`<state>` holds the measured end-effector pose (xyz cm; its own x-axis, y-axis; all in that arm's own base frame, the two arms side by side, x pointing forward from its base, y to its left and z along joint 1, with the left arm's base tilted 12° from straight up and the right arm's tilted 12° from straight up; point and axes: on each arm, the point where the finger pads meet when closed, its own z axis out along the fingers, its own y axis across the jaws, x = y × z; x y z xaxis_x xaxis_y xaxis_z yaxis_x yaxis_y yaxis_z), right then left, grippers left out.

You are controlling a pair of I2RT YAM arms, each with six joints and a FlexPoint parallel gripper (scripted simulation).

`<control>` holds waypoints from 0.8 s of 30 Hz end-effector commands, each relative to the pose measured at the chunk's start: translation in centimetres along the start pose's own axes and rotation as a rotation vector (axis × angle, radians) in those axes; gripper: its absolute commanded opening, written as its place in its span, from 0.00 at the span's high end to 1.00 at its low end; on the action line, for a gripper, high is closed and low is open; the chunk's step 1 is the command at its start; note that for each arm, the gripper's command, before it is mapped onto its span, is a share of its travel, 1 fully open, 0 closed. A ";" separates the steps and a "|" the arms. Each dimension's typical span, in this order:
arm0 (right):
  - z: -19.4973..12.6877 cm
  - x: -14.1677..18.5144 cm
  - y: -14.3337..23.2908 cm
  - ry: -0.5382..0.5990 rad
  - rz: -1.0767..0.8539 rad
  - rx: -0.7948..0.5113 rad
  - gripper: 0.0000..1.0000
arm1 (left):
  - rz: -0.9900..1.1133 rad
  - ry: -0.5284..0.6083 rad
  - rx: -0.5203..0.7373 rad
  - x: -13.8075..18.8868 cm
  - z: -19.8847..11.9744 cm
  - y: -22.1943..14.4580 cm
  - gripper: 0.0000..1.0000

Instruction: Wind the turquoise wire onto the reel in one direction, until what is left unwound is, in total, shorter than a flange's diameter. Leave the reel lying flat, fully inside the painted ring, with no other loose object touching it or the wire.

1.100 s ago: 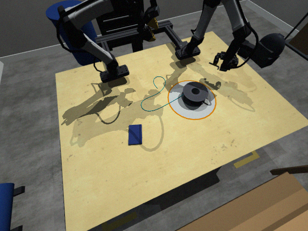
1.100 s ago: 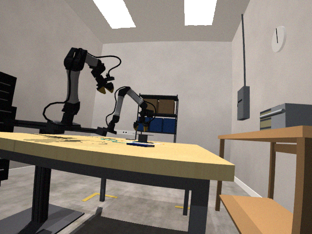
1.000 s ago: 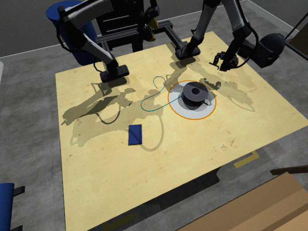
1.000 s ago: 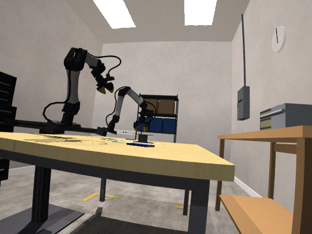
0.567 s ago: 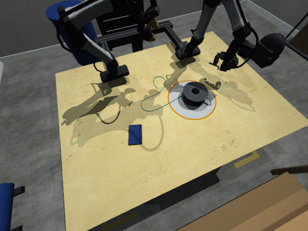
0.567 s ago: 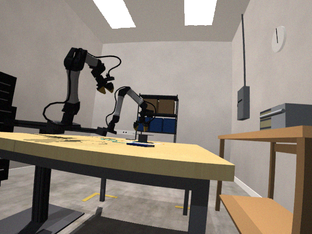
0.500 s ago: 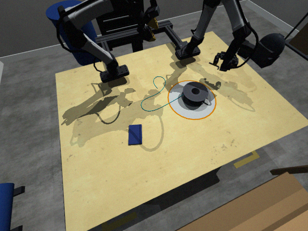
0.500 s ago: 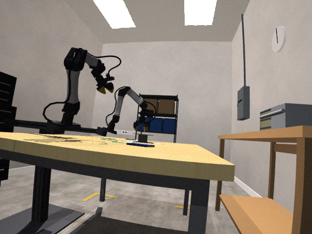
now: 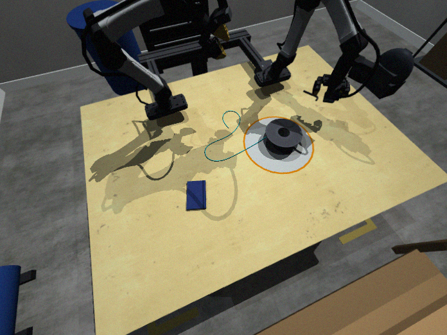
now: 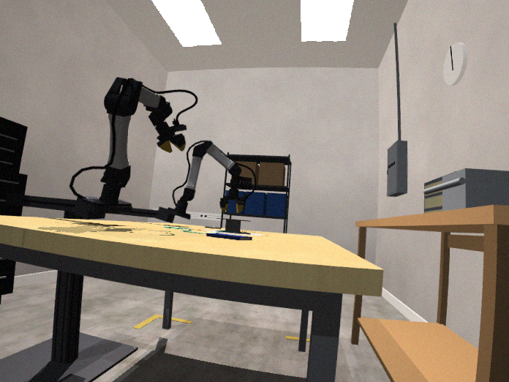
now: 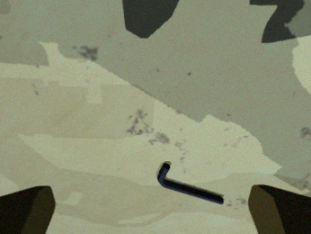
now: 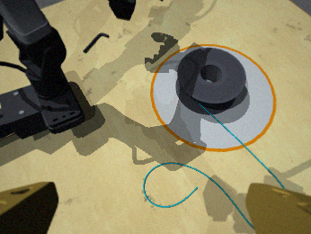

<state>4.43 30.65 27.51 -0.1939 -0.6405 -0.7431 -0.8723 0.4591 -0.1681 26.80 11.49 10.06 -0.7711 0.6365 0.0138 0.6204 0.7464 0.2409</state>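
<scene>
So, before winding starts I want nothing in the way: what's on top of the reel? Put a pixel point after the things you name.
Nothing rests on the reel's upper flange [image 9: 293, 138] [image 12: 229, 87]; its center hole is open. How far down that hole goes is too dark to tell.
</scene>
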 end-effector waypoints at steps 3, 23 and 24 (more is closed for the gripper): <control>-2.4 -2.5 0.0 -0.061 0.018 -0.065 0.00 | -0.090 -0.077 -0.090 -1.1 -3.5 2.3 0.00; -16.3 -10.4 -1.4 -0.355 0.011 -0.401 0.00 | -0.602 -0.601 -0.462 -1.9 -27.2 8.1 0.00; -17.3 -10.7 -1.6 -0.377 0.007 -0.420 0.00 | -0.630 -0.640 -0.478 -1.7 -28.8 8.0 0.00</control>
<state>1.18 27.64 44.16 -0.1273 -0.3771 -0.9174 -0.9746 0.2196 0.0450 30.82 11.69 34.72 -0.7152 0.3378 -0.6119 0.0261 0.8877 0.4596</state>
